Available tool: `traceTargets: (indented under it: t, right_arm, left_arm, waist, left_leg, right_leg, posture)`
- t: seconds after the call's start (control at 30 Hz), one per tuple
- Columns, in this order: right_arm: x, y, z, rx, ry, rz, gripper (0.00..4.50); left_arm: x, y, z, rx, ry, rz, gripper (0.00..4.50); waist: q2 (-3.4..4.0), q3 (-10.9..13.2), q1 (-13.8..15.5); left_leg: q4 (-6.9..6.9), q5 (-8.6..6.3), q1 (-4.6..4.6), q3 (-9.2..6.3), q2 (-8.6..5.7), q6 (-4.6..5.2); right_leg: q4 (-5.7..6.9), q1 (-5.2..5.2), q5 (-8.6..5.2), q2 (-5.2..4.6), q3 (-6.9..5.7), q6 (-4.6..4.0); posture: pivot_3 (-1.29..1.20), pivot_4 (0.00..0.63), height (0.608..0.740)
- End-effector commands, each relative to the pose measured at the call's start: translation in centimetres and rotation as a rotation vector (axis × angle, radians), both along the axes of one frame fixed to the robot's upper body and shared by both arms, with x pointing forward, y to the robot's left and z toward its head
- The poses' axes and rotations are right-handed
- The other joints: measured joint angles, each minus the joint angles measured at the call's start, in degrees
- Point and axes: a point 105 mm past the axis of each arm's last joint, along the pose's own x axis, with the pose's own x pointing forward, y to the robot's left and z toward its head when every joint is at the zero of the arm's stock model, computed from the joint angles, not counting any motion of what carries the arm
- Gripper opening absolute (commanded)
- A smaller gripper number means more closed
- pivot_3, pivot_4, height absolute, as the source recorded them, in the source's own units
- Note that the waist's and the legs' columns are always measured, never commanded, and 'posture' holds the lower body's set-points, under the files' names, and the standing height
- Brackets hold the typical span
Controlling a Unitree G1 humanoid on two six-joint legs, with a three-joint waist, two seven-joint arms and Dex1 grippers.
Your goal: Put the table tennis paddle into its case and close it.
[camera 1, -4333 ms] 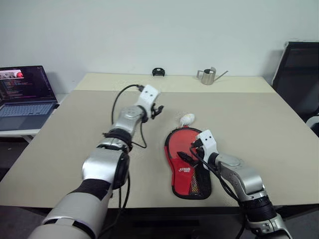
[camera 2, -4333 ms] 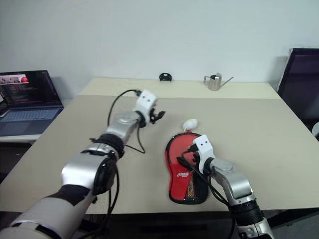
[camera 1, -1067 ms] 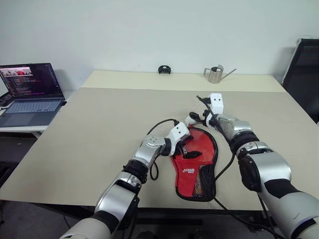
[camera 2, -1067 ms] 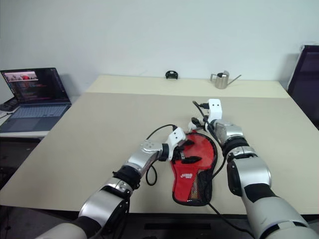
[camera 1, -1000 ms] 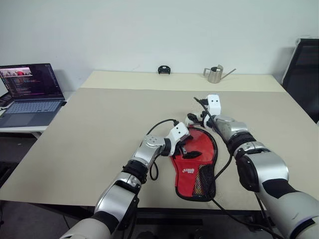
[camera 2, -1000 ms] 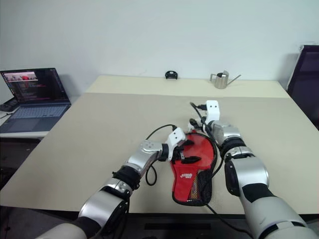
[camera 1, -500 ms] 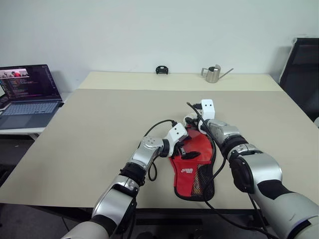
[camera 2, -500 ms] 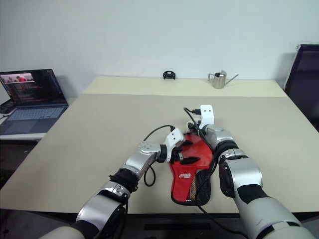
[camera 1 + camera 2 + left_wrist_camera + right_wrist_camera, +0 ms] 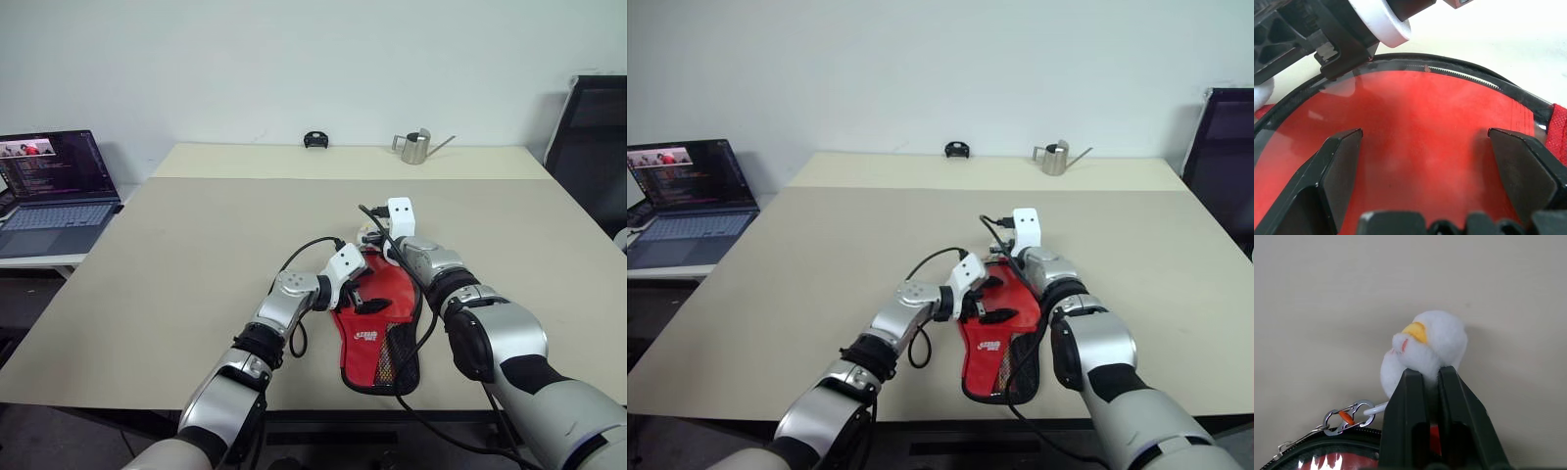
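Observation:
The case (image 9: 370, 338) lies flat near the table's front edge, red side up, round end away from me, black mesh pocket at its near end. My left gripper (image 9: 361, 294) hovers over the round red part, open, both fingers (image 9: 1339, 161) spread just above the glossy red face. At the case's far rim, my right gripper (image 9: 1425, 374) is shut on the white-yellow round charm (image 9: 1425, 345). A small silver clip (image 9: 1349, 417) links the charm to the zip. Zip teeth (image 9: 1459, 73) run along the black edging. The table tennis paddle is hidden.
An open laptop (image 9: 54, 191) sits on a side table at the left. A small metal watering can (image 9: 416, 147) and a small black object (image 9: 314, 139) stand at the table's (image 9: 196, 255) far edge. A black chair (image 9: 588, 147) is at the right.
My right gripper has edged left over the case's far rim and gone from open to shut on the charm. The left gripper stays open over the case.

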Motion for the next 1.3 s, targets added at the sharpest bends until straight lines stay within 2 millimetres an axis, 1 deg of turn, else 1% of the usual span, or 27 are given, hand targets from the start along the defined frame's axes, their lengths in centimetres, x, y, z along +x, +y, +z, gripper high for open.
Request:
traceTargets:
  t: [0.03,0.3,0.5,0.6,0.7,0.77,0.83,0.97,1.0,1.1,1.2,1.3]
  right_arm:
    - [0.6,-2.8,1.4,-0.015,-0.062,-0.053,0.03]
    - [0.5,-8.6,1.6,-0.061,-0.075,-0.145,0.03]
    - [0.0,-11.2,1.7,-0.086,-0.074,-0.144,0.03]
    - [-0.8,-12.6,1.4,-0.132,-0.062,-0.109,0.03]
    - [-2.6,-13.5,1.0,-0.179,-0.033,-0.033,0.03]
    - [-4.1,-13.8,0.9,-0.207,-0.017,0.005,0.03]
    - [-6.9,-14.2,0.8,-0.238,0.014,0.077,0.03]
    - [-10.9,-13.8,1.0,-0.262,0.064,0.160,0.03]
    - [-12.2,-13.5,0.9,-0.273,0.083,0.198,0.03]
    - [-14.9,-12.8,0.7,-0.288,0.131,0.282,0.03]
    - [-16.5,-12.5,0.8,-0.280,0.162,0.319,0.03]
    - [-18.7,-12.3,0.1,-0.293,0.220,0.393,0.03]
  left_arm:
    - [-1.9,1.6,-5.5,0.110,0.180,0.026,4.50]
    - [-2.2,1.3,-6.2,0.112,0.201,0.013,4.50]
    - [-2.4,1.3,-6.5,0.114,0.213,0.012,4.50]
    - [-2.5,1.4,-6.7,0.116,0.217,0.012,4.50]
    - [-2.5,1.3,-6.8,0.116,0.219,0.011,4.50]
    - [-2.5,1.3,-6.8,0.116,0.220,0.010,4.50]
    - [-2.5,1.1,-6.8,0.116,0.220,0.009,4.50]
    - [-2.5,0.8,-6.8,0.117,0.218,-0.001,4.50]
    - [-2.5,0.6,-6.8,0.118,0.217,-0.004,4.50]
    - [-2.5,0.2,-6.8,0.119,0.215,-0.010,4.50]
    - [-2.5,-0.1,-6.7,0.118,0.212,-0.017,4.50]
    - [-2.6,-0.4,-6.7,0.119,0.212,-0.025,4.50]
  waist:
    - [0.00,-0.01,0.06]
    - [0.13,-0.13,0.20]
    - [0.22,-0.19,0.44]
    - [0.21,-0.20,0.71]
    - [0.25,-0.23,0.86]
    - [0.41,-0.34,0.97]
    - [0.59,-0.46,1.55]
    - [0.66,-0.55,1.64]
    - [0.66,-0.55,1.61]
    - [0.66,-0.58,1.68]
    - [0.64,-0.62,1.65]
    - [0.62,-0.65,1.92]
  left_leg:
    - [0.00,0.00,0.00,0.00,0.00,0.00]
    - [0.00,0.00,0.00,-0.01,-0.01,0.00]
    - [0.01,0.00,0.02,-0.04,-0.02,0.01]
    - [0.01,0.00,0.02,-0.05,-0.04,0.01]
    - [0.00,-0.01,0.00,-0.07,-0.03,0.01]
    - [-0.02,-0.01,0.00,-0.07,-0.03,0.02]
    - [-0.03,-0.01,0.01,-0.07,-0.03,0.02]
    - [-0.01,-0.01,0.02,-0.13,-0.07,0.02]
    - [-0.01,-0.01,0.08,-0.13,-0.07,0.03]
    - [-0.03,-0.02,0.23,-0.25,-0.07,0.03]
    - [-0.06,-0.04,0.40,-0.35,-0.08,0.06]
    - [-0.07,-0.04,0.39,-0.45,-0.07,0.06]
  right_leg:
    - [-0.01,0.01,0.00,0.00,0.00,0.00]
    - [-0.05,0.07,0.00,0.00,-0.02,0.00]
    - [-0.07,0.13,0.00,0.00,-0.05,0.00]
    - [-0.11,0.15,0.00,-0.01,-0.06,0.01]
    - [-0.17,0.16,0.00,-0.01,-0.08,0.01]
    - [-0.17,0.16,-0.01,0.00,-0.07,0.01]
    - [-0.18,0.16,-0.01,0.03,-0.09,0.02]
    - [-0.22,0.22,-0.04,0.08,-0.14,0.06]
    - [-0.24,0.28,-0.05,0.09,-0.14,0.07]
    - [-0.39,0.54,-0.08,0.13,-0.25,0.12]
    - [-0.64,0.86,-0.22,0.32,-0.33,0.37]
    - [-0.88,0.99,-0.21,0.38,-0.39,0.41]
  posture:
    - [0.00,0.150,0.740]
    - [0.00,0.150,0.740]
    - [0.00,0.150,0.740]
    - [0.00,0.150,0.740]
    - [0.00,0.150,0.740]
    - [0.00,0.150,0.740]
    - [0.00,0.150,0.740]
    - [0.00,0.150,0.740]
    - [0.00,0.150,0.740]
    - [0.00,0.150,0.740]
    - [0.00,0.150,0.740]
    - [0.00,0.150,0.740]
